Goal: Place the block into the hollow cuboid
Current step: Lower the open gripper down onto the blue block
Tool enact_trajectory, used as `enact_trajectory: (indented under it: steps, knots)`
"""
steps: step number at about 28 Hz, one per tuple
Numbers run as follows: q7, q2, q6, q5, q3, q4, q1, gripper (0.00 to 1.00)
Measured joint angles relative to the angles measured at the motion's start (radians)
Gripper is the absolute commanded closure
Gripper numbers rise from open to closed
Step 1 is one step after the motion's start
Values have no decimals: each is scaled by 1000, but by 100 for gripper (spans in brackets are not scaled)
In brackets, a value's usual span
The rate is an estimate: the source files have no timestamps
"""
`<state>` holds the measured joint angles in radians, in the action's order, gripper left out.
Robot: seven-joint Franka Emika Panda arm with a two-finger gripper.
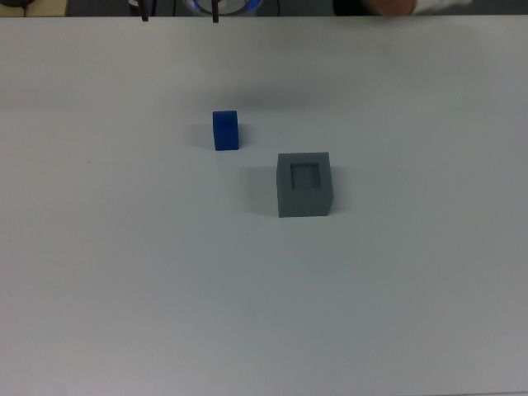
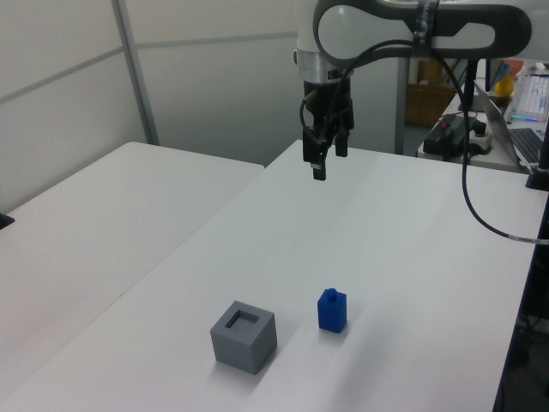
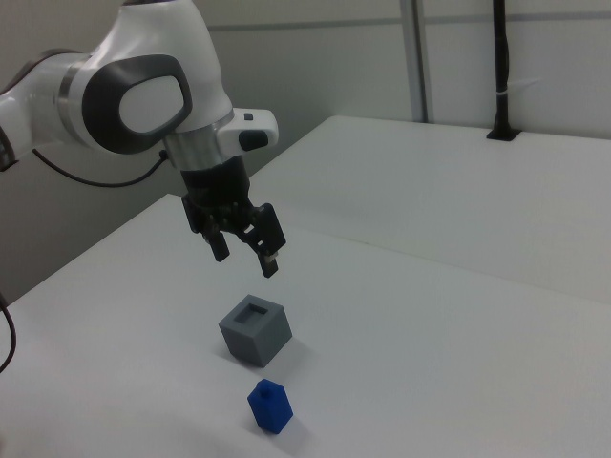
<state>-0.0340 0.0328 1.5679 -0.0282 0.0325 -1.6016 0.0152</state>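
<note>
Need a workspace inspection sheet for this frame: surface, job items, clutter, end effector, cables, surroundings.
Surface: white table, bare apart from the two job items.
Job's things: blue block upright on the table, apart from the grey hollow cuboid; its recess faces up and holds nothing.
Clutter: nothing seen on the work table.
Grippers: end effector open, holding nothing, in the air above the table, touching neither item.
Cables: black cable hangs from the arm at the left view's right.
Surroundings: second white table alongside; desk with equipment behind; pale wall panels.
</note>
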Motion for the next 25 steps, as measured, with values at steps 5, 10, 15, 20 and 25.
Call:
enact_trajectory:
  steps: [5,10,15,20,25]
  knots:
    - [0,0,56,65,-3,-34,0,0]
    - [-4,0,176,86,-7,-156,11,0]
    - [-4,-3,296,84,-9,-297,48,0]
    - [-4,-12,391,49,-10,-417,80,0]
    - [-4,-43,479,19,-10,-511,86,0]
